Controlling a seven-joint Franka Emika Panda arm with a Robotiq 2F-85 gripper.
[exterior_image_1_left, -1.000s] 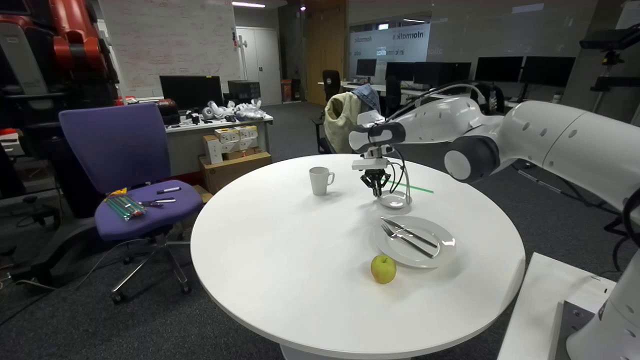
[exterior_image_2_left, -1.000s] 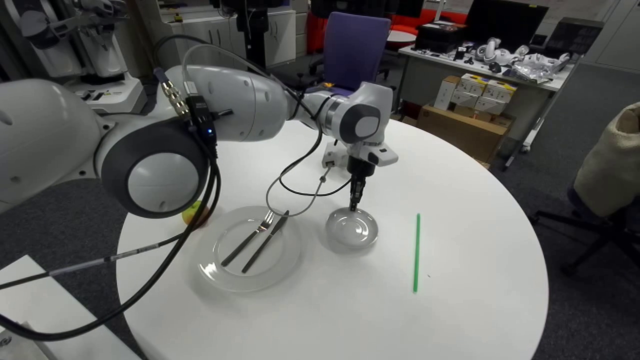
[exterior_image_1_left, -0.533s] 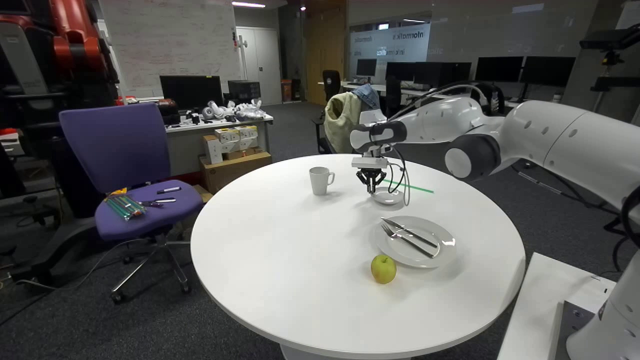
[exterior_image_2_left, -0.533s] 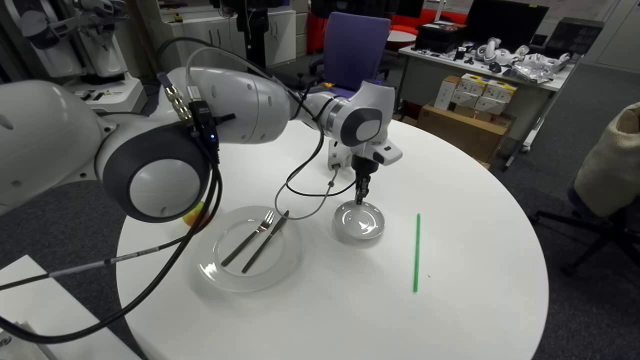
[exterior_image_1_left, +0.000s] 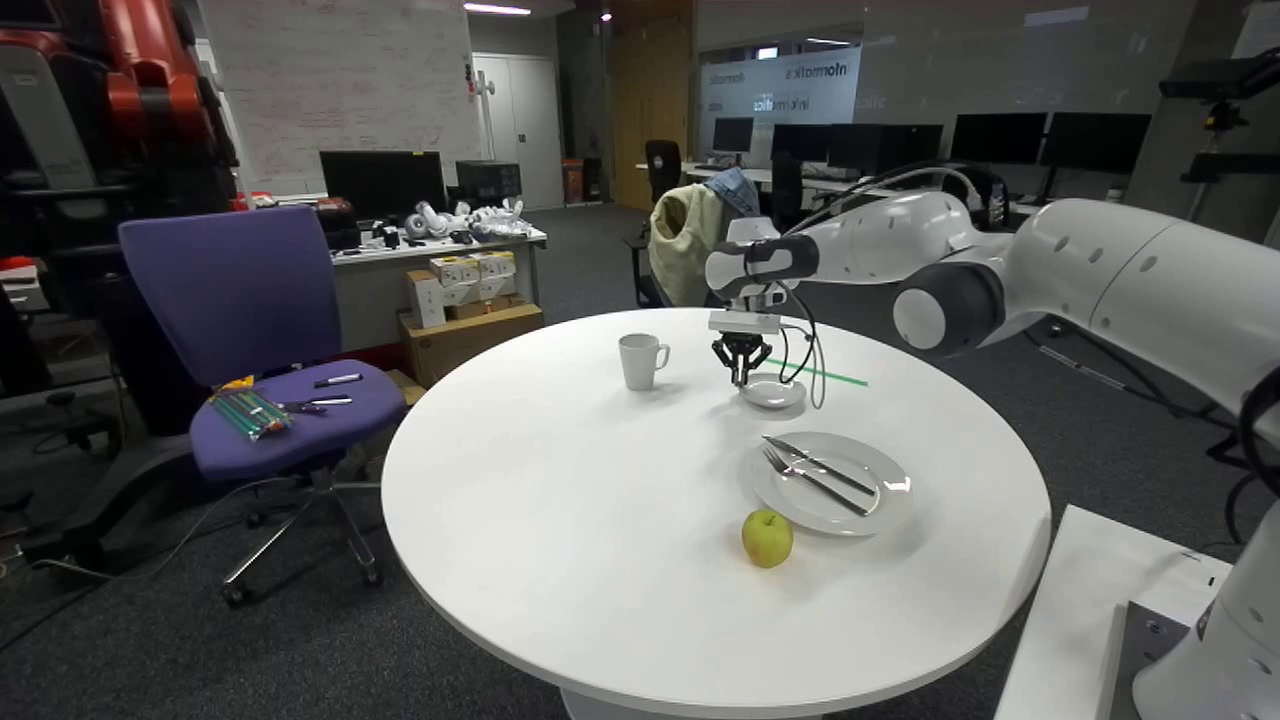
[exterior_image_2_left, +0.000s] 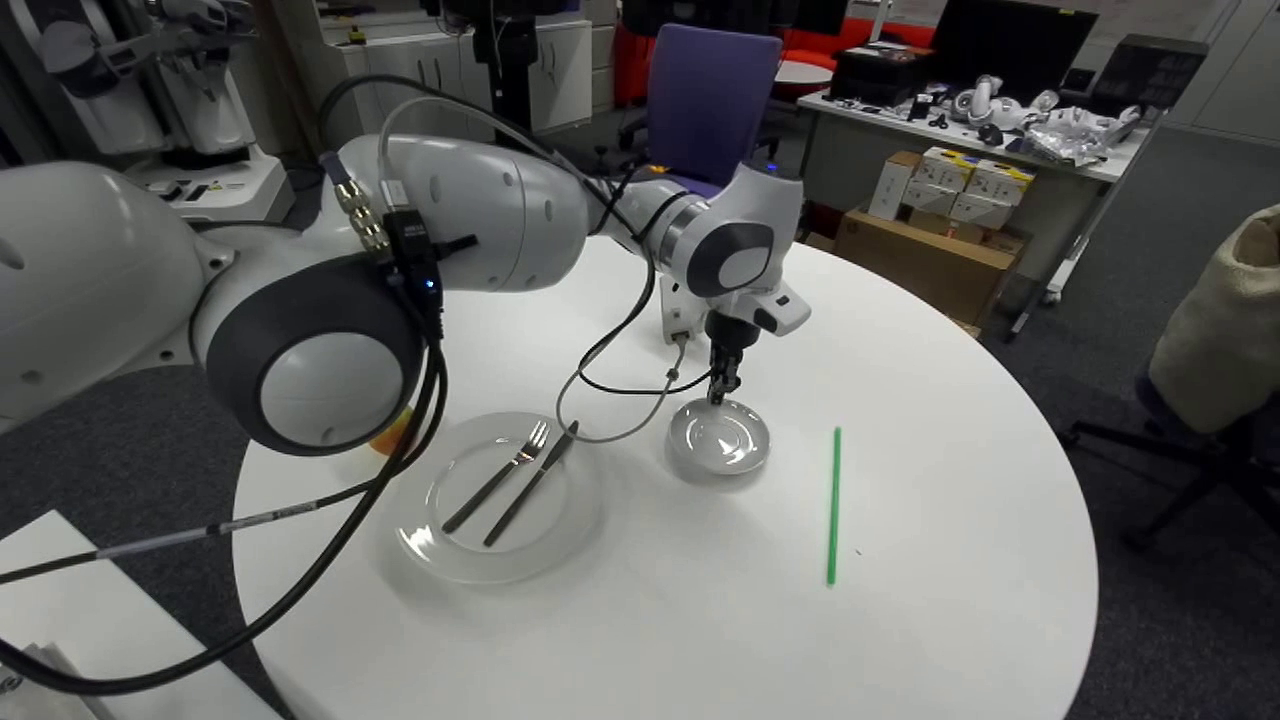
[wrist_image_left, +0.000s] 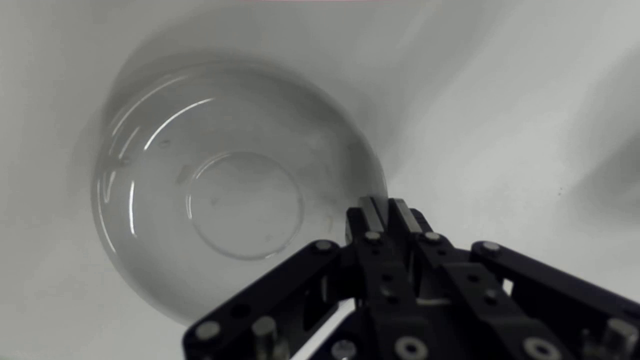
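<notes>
My gripper (exterior_image_1_left: 740, 378) is shut on the rim of a small, shallow grey-white saucer (exterior_image_2_left: 720, 440). In the wrist view one finger of the gripper (wrist_image_left: 383, 205) lies inside the rim of the saucer (wrist_image_left: 245, 205) and the other outside, with the thin edge between the pads. The dish extends to the left of the fingers there, its lower right part hidden behind them. It looks about level. Whether its base touches the table I cannot tell.
A large plate (exterior_image_2_left: 420, 500) bears a fork (exterior_image_1_left: 815, 482) and a knife (exterior_image_1_left: 820, 465). Beside it sits a yellow-green apple (exterior_image_1_left: 767, 538). A white mug (exterior_image_1_left: 637, 362) stands on the round table (exterior_image_1_left: 560, 520); a thin green stick (exterior_image_2_left: 833, 505) lies beyond the saucer. Cables hang from the arm.
Gripper and saucer have travelled together, away from the large plate, mostly in the first half second. Since then the arm has shifted only slightly. Plate, cutlery, apple, mug and green stick stay put.
</notes>
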